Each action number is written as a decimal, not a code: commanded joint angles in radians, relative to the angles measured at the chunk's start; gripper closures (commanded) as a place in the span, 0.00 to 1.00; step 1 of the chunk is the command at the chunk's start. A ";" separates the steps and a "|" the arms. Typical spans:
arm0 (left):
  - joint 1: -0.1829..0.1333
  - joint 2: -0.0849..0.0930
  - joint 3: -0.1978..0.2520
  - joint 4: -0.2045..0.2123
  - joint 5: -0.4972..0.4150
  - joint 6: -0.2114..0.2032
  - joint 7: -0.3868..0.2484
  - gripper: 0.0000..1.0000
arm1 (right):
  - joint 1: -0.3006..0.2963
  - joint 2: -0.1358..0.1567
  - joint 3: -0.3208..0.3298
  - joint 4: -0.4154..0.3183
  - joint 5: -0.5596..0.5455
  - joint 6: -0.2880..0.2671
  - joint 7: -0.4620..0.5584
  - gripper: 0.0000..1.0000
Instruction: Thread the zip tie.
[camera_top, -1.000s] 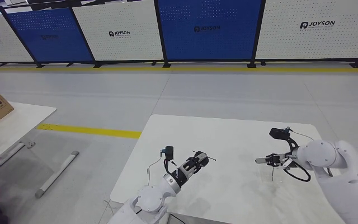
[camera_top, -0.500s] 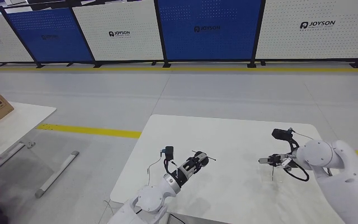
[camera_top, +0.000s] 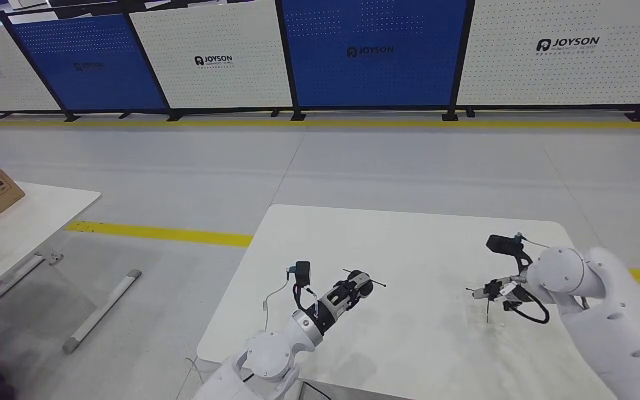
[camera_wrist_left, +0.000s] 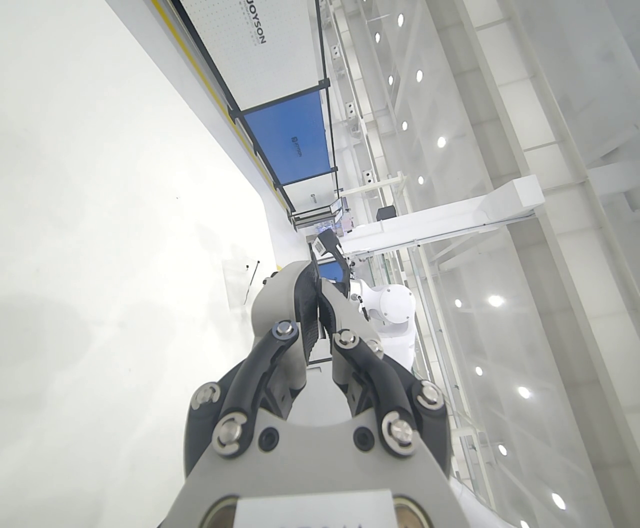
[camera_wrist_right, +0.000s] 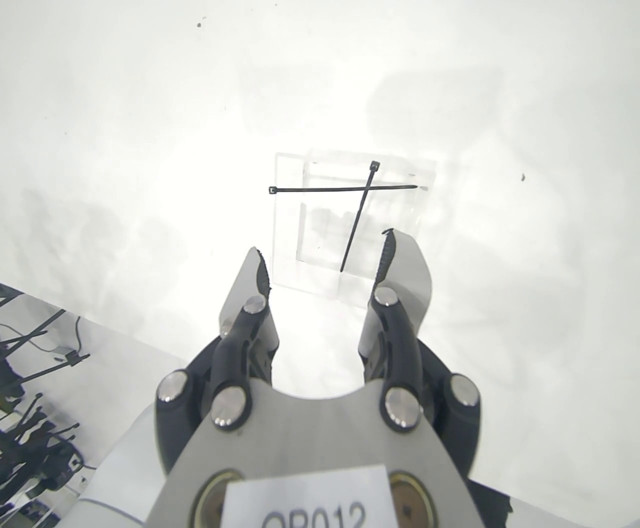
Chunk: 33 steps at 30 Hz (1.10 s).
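Observation:
On the white table (camera_top: 400, 250) stands a clear block (camera_wrist_right: 320, 225) with two black zip ties lying crossed on it, one long tie (camera_wrist_right: 345, 188) and a second tie (camera_wrist_right: 357, 220) across it. My right gripper (camera_wrist_right: 324, 241) hangs open just short of the block, nothing between its fingers; from above the right gripper (camera_top: 478, 291) sits beside a tie (camera_top: 488, 306). My left gripper (camera_top: 357, 284) is near the table's front, shut on another thin black zip tie (camera_top: 374, 281) that sticks out both sides. In the left wrist view the left gripper (camera_wrist_left: 316, 270) has its pads pressed together, with the block (camera_wrist_left: 235, 285) far off.
The table's front edge runs close under the right arm, with bundles of black zip ties (camera_wrist_right: 35, 425) on a lower surface beyond it. A second table (camera_top: 40, 215) stands far left. Blue and white panels (camera_top: 370, 55) line the back.
My right gripper has drawn back a little to the right, away from the table's middle. The left arm and its zip tie have stayed put.

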 joint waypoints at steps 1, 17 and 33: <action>0.000 0.000 0.000 0.000 0.000 0.000 0.000 1.00 | 0.000 -0.001 -0.004 0.003 -0.002 0.008 -0.001 0.58; 0.000 0.000 0.000 0.000 0.000 0.000 0.000 1.00 | 0.016 -0.016 -0.040 0.067 -0.015 0.036 0.001 0.62; 0.000 0.000 0.000 0.000 0.000 0.000 0.000 1.00 | 0.049 -0.040 -0.089 0.139 -0.036 0.062 -0.018 0.71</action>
